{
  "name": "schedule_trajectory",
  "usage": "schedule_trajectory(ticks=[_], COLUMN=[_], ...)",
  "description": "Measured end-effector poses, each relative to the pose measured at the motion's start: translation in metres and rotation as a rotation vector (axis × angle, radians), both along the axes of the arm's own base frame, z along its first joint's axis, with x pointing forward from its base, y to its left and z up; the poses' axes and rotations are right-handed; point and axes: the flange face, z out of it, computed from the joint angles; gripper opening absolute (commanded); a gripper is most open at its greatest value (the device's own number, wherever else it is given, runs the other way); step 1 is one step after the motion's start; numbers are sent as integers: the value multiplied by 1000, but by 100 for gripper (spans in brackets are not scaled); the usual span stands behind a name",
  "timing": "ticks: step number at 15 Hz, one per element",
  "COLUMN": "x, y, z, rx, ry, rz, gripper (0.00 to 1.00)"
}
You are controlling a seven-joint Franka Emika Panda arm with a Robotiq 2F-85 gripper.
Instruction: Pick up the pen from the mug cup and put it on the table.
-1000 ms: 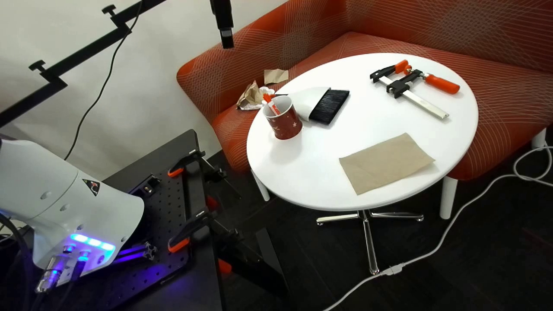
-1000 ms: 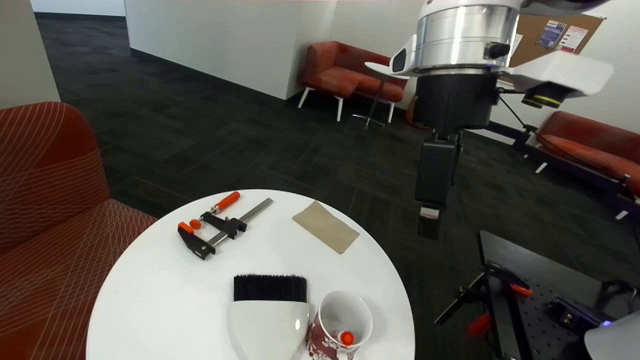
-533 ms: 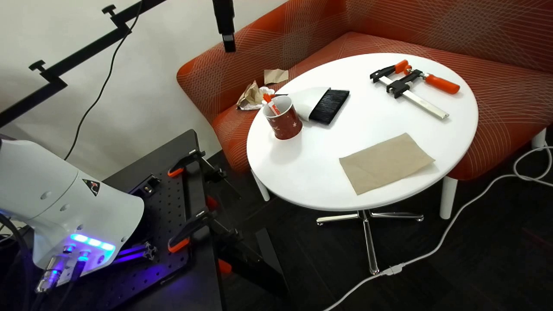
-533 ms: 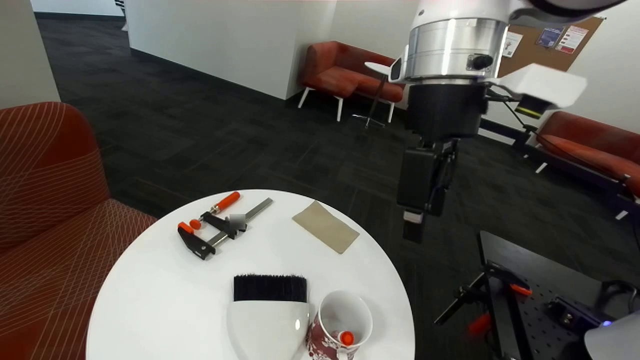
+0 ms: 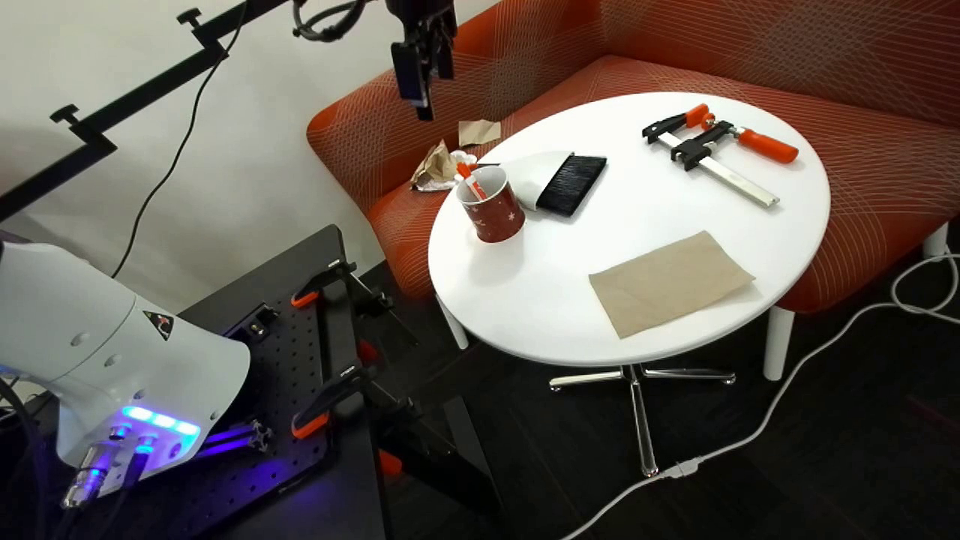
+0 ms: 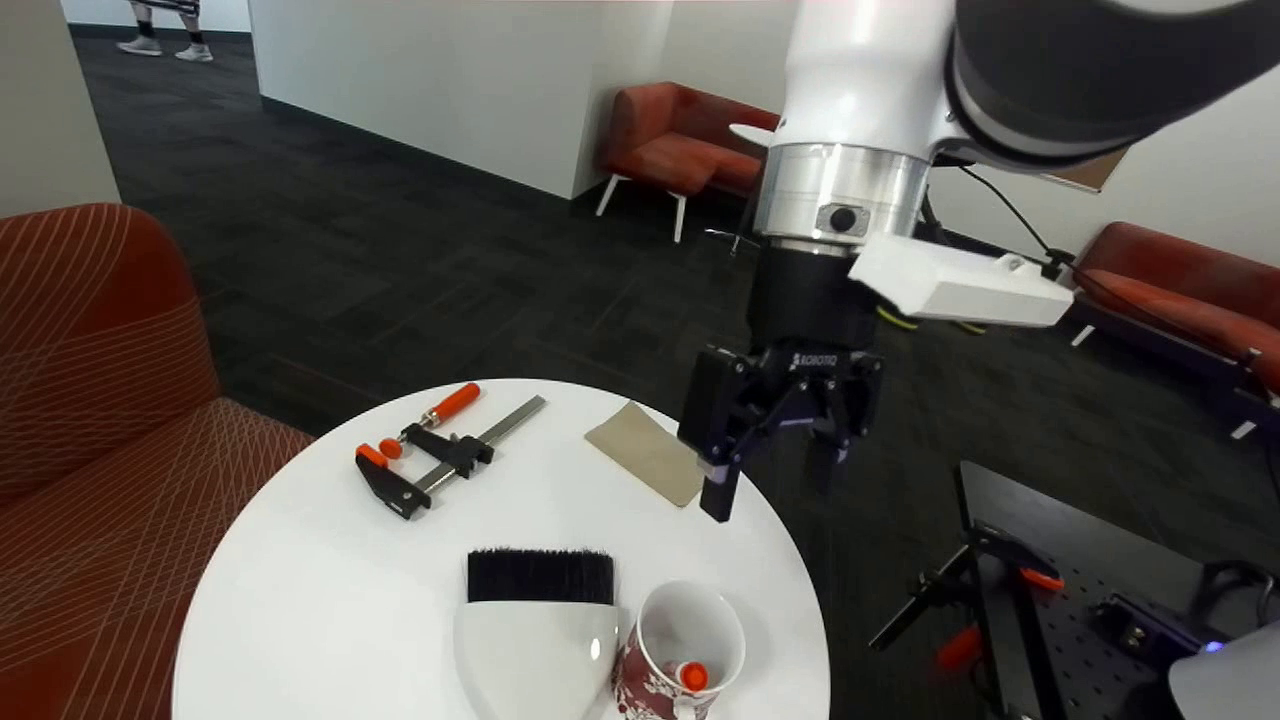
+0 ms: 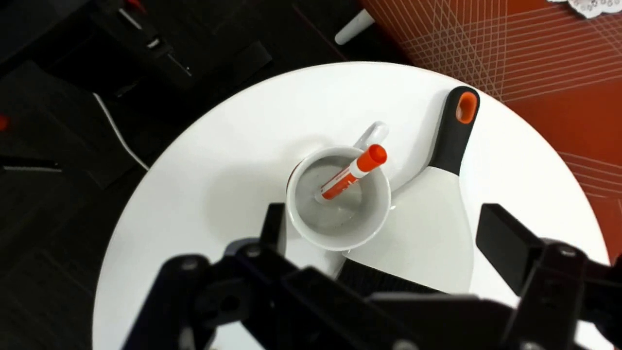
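Note:
The pen (image 7: 346, 179), orange-red and white with an orange cap, leans inside the mug cup (image 7: 371, 214), cap above the rim on the handle side. The mug is dark red with a whitish inside and stands upright on the round white table (image 7: 252, 131). In both exterior views the pen (image 5: 473, 183) (image 6: 690, 675) shows in the mug (image 5: 497, 220) (image 6: 640, 685). My gripper (image 7: 384, 209) is open and empty, fingers spread wide. In the exterior views it (image 5: 435, 96) (image 6: 770, 490) hangs above and apart from the mug. In the wrist view the left fingertip overlaps the mug's edge.
A white dustpan (image 7: 427, 223) with a black brush (image 5: 572, 185) lies right beside the mug. An orange-and-black clamp (image 5: 712, 150) and a brown paper sheet (image 5: 671, 283) lie on the table. A rust-orange sofa (image 5: 862, 142) curves behind it. Crumpled paper (image 5: 435, 169) lies on the sofa.
My gripper has moved lower and closer to the table and mug, and has turned so both spread fingers show. The pen and mug have not moved. A person's legs appear far back.

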Motion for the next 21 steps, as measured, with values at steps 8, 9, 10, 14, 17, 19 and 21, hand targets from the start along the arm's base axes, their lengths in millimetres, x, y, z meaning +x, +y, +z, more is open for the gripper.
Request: schedule_trajectory(ticks=[8, 9, 10, 14, 17, 19, 21], x=[-5, -8, -10, -11, -10, -9, -7], y=[7, 9, 12, 15, 14, 13, 10], z=[-81, -91, -98, -103, -103, -102, -101], rx=[-39, -45, -47, -47, -47, -48, -47], ry=[76, 90, 104, 114, 112, 110, 106], rz=[-250, -260, -257, -250, -252, -255, -261], gripper=[100, 100, 100, 100, 100, 100, 100])
